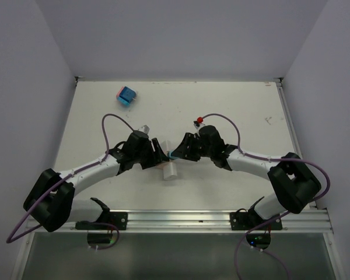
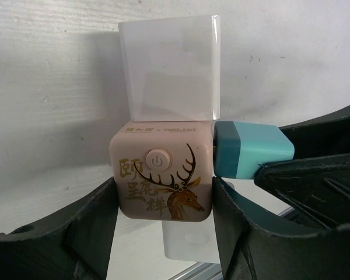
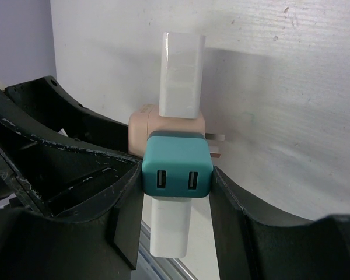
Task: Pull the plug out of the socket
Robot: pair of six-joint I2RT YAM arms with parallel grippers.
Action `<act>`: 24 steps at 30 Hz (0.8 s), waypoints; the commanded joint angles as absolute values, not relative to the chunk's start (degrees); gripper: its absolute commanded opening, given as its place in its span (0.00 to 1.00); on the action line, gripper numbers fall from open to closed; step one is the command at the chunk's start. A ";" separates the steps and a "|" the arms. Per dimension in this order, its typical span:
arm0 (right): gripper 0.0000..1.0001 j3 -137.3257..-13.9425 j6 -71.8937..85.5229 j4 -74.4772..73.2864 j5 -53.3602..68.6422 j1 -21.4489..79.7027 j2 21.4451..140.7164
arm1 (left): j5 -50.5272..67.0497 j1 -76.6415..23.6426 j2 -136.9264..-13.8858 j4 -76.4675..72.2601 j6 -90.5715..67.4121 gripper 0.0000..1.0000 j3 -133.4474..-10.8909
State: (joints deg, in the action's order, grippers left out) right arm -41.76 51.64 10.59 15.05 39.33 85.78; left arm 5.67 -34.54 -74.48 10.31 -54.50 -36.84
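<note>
– Left end effector (image 2: 163, 219) is clenched on the matte beige socket cube (image 2: 160, 175) with the deer print, lower centre of its view. The right one?
– Right end effector (image 3: 176, 189) grasps the teal rounded plastic plug (image 3: 176, 166), mid-frame, USB ports facing out.
– Pulled yet?
– Seemingly not. It sits flush against the cube's side, so the pull remains. Two glossy white blocks (image 2: 169, 67) jut above and below, over the pale desk (image 2: 46, 70).

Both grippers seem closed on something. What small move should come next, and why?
Probably the right gripper should pull straight back, away from the left gripper. It is shut on the teal plug, which sits flush against the pink cube socket, and the left gripper clamps that cube.
</note>
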 commanded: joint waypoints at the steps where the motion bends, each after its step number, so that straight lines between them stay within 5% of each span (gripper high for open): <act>1: 0.00 -40.87 49.92 7.91 13.71 36.48 82.09 | -9.31 -32.26 -73.13 18.37 -51.59 0.00 -35.42; 24: 0.00 -40.52 47.55 3.61 16.26 28.83 78.75 | -10.99 -32.26 -72.60 20.30 -49.40 0.00 -35.24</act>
